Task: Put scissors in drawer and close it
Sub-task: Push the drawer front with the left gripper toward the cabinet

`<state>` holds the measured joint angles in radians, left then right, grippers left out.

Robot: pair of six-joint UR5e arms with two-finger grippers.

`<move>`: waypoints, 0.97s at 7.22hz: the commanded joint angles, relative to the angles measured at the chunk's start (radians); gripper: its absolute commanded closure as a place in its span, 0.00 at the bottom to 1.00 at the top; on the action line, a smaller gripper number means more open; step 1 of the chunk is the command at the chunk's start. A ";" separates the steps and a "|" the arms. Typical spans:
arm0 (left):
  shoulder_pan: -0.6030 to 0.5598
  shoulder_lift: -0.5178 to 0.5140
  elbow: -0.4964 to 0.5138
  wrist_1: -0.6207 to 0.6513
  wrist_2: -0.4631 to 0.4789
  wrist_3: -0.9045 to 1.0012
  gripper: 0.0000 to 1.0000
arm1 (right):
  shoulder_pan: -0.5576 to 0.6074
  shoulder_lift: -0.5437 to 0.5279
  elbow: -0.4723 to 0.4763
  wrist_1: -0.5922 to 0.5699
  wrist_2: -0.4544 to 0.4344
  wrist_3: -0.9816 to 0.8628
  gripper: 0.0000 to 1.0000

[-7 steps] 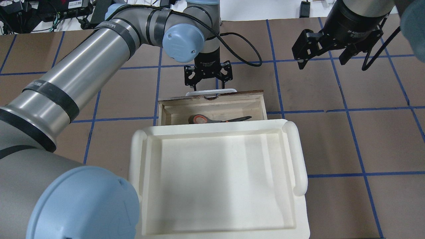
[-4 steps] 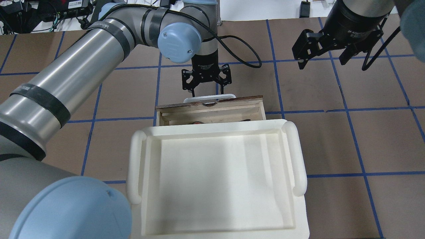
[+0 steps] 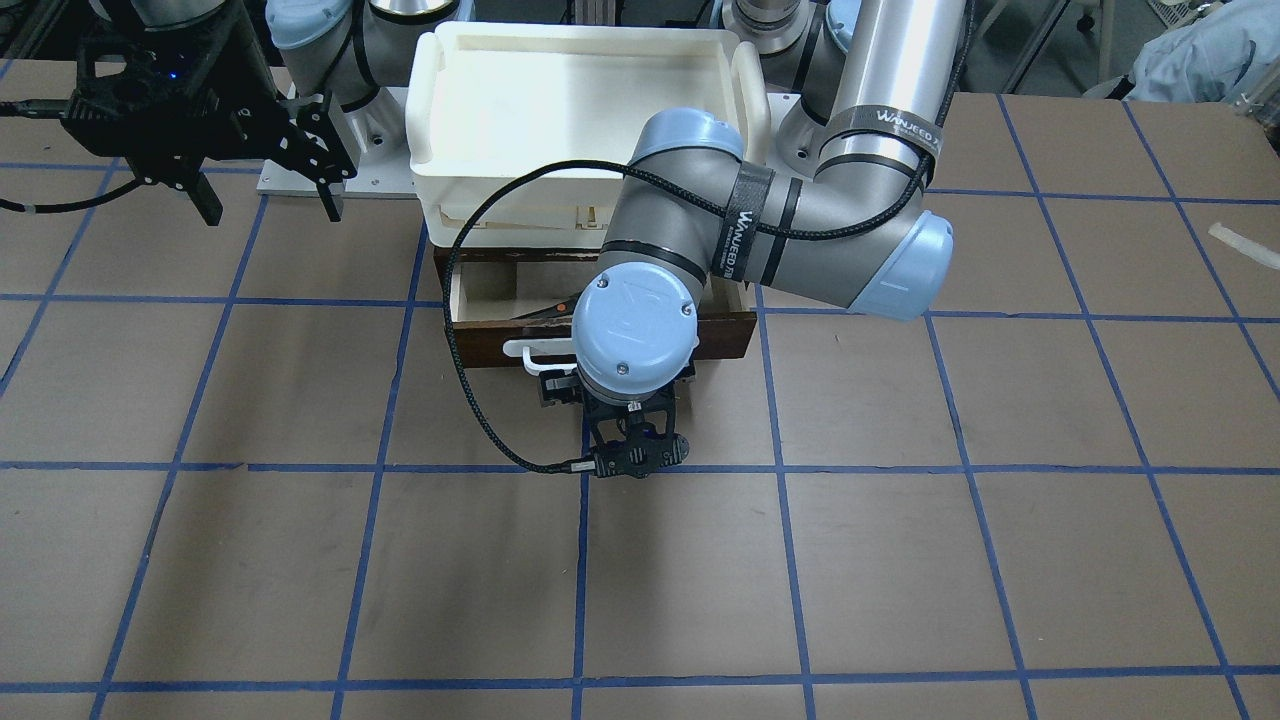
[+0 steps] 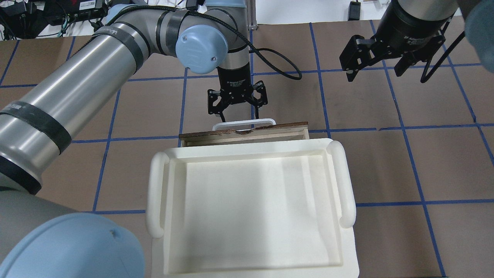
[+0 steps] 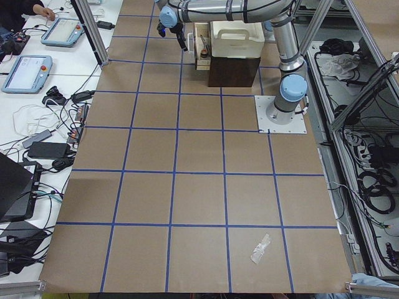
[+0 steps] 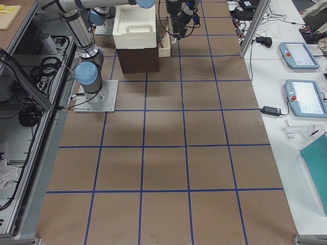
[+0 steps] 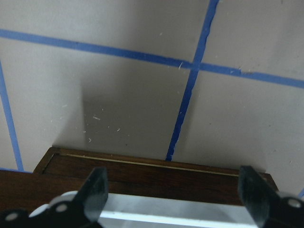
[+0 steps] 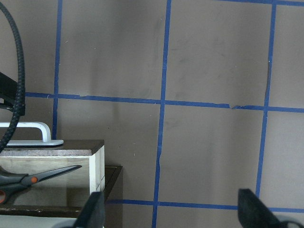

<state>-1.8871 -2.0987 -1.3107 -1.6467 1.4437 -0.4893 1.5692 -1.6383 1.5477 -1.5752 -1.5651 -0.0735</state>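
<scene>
The drawer (image 4: 270,130) sticks out a little from under the white box; its dark front (image 3: 730,335) and white handle (image 4: 243,124) face away from me. The scissors (image 8: 33,179) lie inside it on the pale floor, partly showing in the front-facing view (image 3: 552,311) and hidden in the overhead view. My left gripper (image 4: 237,112) is open, its fingers (image 7: 95,194) standing on the far side of the handle (image 7: 166,216) by the drawer front (image 7: 142,173). My right gripper (image 4: 376,69) is open and empty, high at the far right.
The white tray-shaped box (image 4: 154,200) sits on the dark cabinet (image 5: 234,71) that holds the drawer. A black cable (image 3: 470,400) loops from the left wrist over the table. A scrap of clear plastic (image 5: 260,248) lies far off.
The drawer has slid in under the white box and the scissors have gone out of the overhead view. My left gripper has moved with the handle toward me. The right arm has not moved.
</scene>
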 commanded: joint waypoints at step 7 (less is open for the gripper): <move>-0.018 0.032 -0.099 -0.057 -0.069 0.015 0.00 | 0.000 0.000 0.002 -0.003 -0.001 0.000 0.00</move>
<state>-1.8993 -2.0663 -1.4024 -1.6911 1.3857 -0.4747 1.5693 -1.6383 1.5493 -1.5783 -1.5658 -0.0736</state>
